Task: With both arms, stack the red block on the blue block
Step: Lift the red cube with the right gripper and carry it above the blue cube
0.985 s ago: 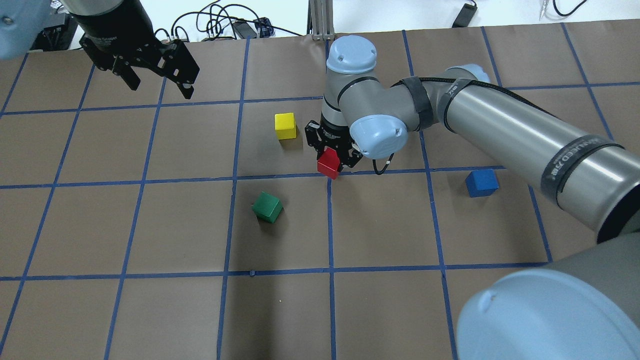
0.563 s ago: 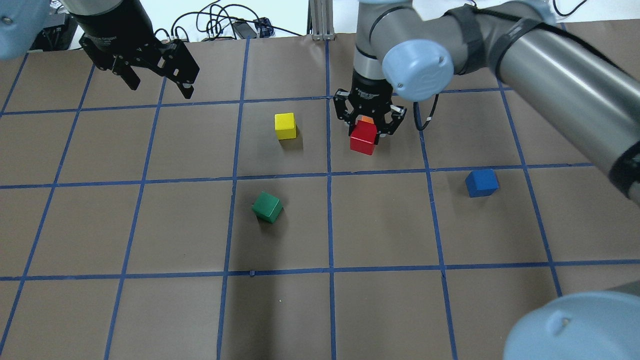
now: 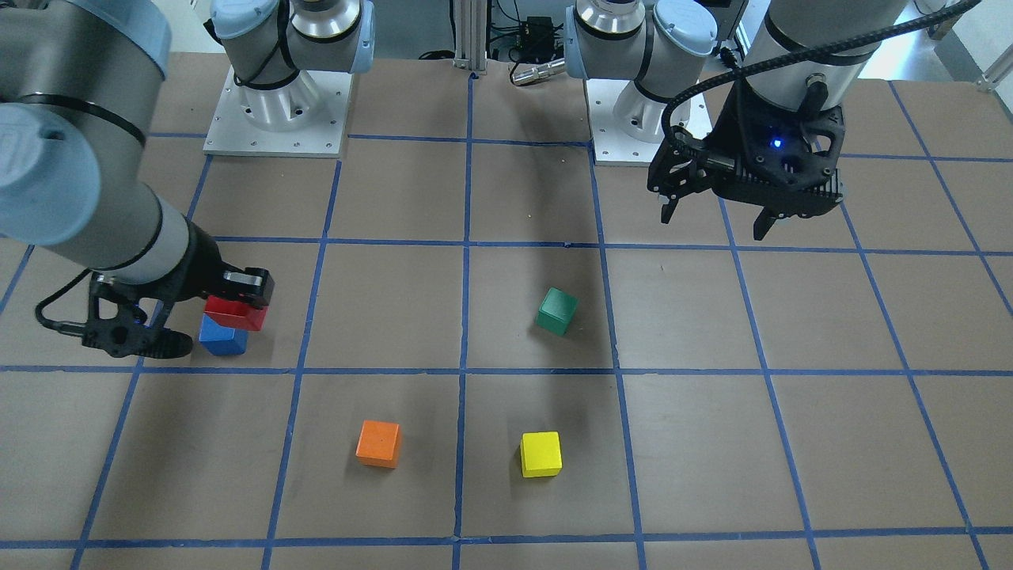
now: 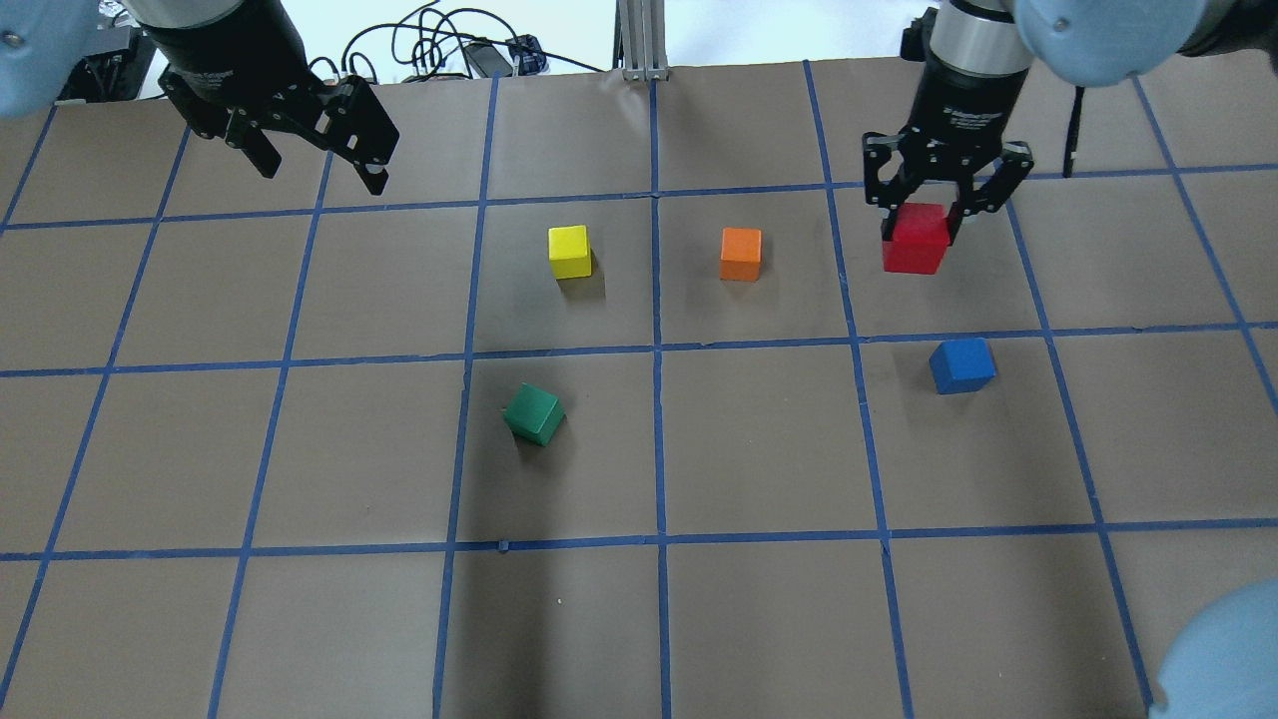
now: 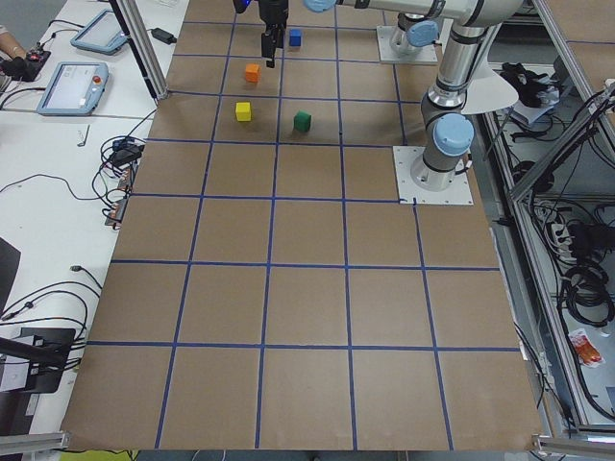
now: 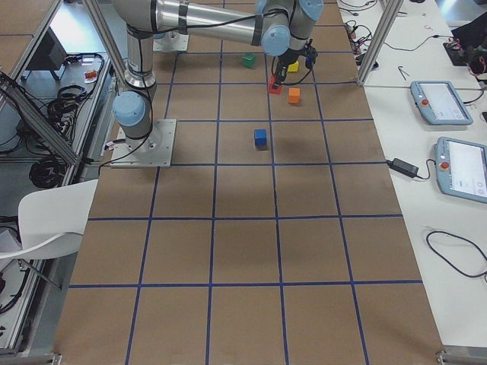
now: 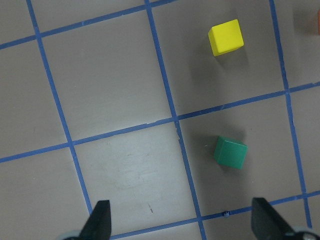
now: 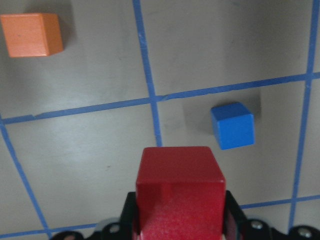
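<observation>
My right gripper (image 4: 924, 232) is shut on the red block (image 4: 916, 240) and holds it above the table. The blue block (image 4: 961, 364) sits on the brown table, nearer the robot and slightly to the right of the red one, not touching it. In the right wrist view the red block (image 8: 180, 187) fills the bottom centre and the blue block (image 8: 232, 125) lies ahead and right. In the front-facing view the red block (image 3: 236, 313) hangs just above the blue block (image 3: 223, 336). My left gripper (image 4: 321, 178) is open and empty, high over the far left.
A yellow block (image 4: 570, 251), an orange block (image 4: 740, 254) and a green block (image 4: 534, 413) stand on the table left of the blue block. Blue tape lines (image 4: 657, 350) mark a grid. The arm base plates (image 3: 273, 119) sit at the robot's edge.
My right gripper has carried the red block to the right, from beside the yellow block past the orange block, which now shows. The left arm has not moved.
</observation>
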You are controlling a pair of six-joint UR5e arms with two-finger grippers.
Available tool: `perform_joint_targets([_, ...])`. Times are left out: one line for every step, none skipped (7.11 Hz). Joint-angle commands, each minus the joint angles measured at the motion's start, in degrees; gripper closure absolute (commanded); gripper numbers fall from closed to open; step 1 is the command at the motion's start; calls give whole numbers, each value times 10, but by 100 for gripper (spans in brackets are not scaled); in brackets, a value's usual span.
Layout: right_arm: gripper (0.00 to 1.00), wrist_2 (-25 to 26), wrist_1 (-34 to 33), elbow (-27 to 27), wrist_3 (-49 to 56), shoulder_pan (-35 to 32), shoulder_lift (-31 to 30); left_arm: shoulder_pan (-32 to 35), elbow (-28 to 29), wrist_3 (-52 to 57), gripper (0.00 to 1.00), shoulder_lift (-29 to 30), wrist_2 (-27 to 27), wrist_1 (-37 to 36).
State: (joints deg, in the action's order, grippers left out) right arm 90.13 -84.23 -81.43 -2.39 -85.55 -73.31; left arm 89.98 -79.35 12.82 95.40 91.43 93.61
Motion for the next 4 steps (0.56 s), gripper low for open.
perform_joint_targets([100, 16, -5, -34, 99, 63, -8, 0, 1, -2, 0, -1, 0, 0])
perform_joint_targets([100, 16, -11, -49, 121, 71, -9, 0, 1, -2, 0, -2, 1, 1])
perform_joint_targets([100, 17, -27, -63, 125, 72, -9, 0, 1, -2, 0, -2, 0, 1])
perform_joint_targets([100, 16, -62, -89, 135, 72, -9, 0, 1, -2, 0, -1, 1, 1])
